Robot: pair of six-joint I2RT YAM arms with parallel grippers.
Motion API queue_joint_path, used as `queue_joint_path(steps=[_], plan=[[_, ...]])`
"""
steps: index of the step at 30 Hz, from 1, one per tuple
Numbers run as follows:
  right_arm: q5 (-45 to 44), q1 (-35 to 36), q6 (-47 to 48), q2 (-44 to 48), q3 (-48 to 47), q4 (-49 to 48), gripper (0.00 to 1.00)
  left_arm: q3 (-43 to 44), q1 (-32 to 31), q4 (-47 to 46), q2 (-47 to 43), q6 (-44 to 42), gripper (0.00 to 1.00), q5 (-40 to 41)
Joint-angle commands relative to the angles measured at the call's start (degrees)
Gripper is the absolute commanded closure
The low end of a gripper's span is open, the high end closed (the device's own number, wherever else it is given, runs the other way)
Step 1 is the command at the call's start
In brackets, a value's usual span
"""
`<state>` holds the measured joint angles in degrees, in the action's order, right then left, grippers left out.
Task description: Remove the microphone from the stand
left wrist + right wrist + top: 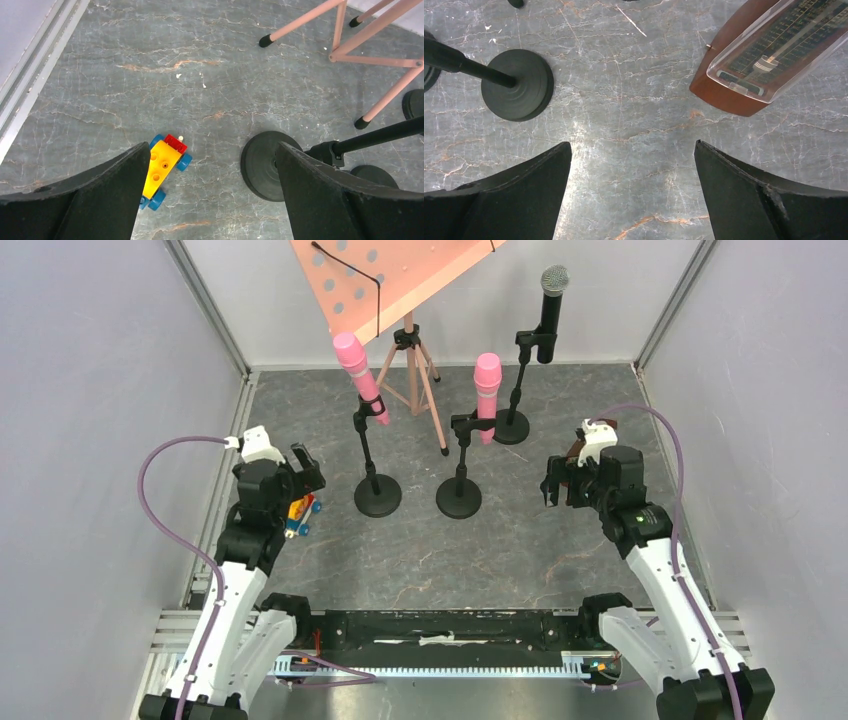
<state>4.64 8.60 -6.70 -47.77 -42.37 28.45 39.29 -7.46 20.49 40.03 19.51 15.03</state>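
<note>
**Up Ahead, Everything Clipped In; Close By, Nothing Held**

Between the fingers of the left gripper (212, 150), which stood spread wide and held nothing, lay bare grey marbled tabletop (150, 75). A yellow, red and blue plastic toy car (162, 167) rested just beside the tip of its left finger. A black round base (262, 165) sat just beside the tip of its right finger. The right gripper (633, 145) was likewise fully parted and empty above the table. Another black disc base (517, 85) lay beyond its left finger, and a brown wooden metronome under a clear cover (764, 55) lay beyond its right finger.

Farther ahead of the left jaws, a pink microphone (360, 378) leaned in the clip of the left black stand (377, 495). Between the two pairs of jaws and farther out, a second pink microphone (487, 390) stood upright in the middle stand (458, 498). Beyond the right jaws, a black microphone with a silver mesh head (551, 315) was clipped upright in the rear stand (511, 427). Behind them all rose a salmon-pink perforated music stand on a tripod (400, 280).
</note>
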Motion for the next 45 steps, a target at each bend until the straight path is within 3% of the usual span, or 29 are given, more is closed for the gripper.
queue_joint_path(steps=[1,3,7,11,15,18,26,34,39,45], plan=[[1.07,-0.05,-0.05,-0.38,-1.74,-0.76,0.02,0.90,0.32,0.25,-1.45,6.44,0.00,3.62],[1.53,-0.09,-0.12,-0.01,-1.46,-1.86,0.01,1.33,0.34,0.86,-2.26,8.20,0.00,1.50],[3.40,-0.06,-0.24,1.85,0.80,-5.07,0.02,-0.43,0.34,-2.01,-4.41,5.07,0.00,-12.80],[7.61,-0.07,-0.03,3.48,3.34,-9.51,0.02,-2.68,0.30,0.50,-6.58,13.87,0.00,-12.47],[12.10,0.01,-0.61,2.71,4.99,-13.06,0.02,-4.57,0.34,-2.64,-8.03,13.28,0.00,-20.14],[14.80,0.06,-1.76,1.56,5.50,-14.93,0.08,-5.55,0.35,-3.70,-9.60,12.97,0.00,-24.53],[18.00,4.98,-1.20,-0.05,7.46,-17.76,0.16,-11.35,0.33,-7.91,-13.58,13.58,0.00,-30.86],[12.22,15.58,-4.61,-2.98,9.92,-24.80,0.17,-14.14,0.33,-22.61,-6.42,17.24,0.00,-36.24],[12.25,17.57,-9.14,-4.66,13.56,-34.76,0.18,-14.04,0.29,-23.91,-7.56,16.12,0.00,-35.45],[5.68,21.98,-9.35,-8.67,17.55,-47.91,0.22,-13.64,0.28,-19.01,-7.85,14.11,0.00,-36.39]])
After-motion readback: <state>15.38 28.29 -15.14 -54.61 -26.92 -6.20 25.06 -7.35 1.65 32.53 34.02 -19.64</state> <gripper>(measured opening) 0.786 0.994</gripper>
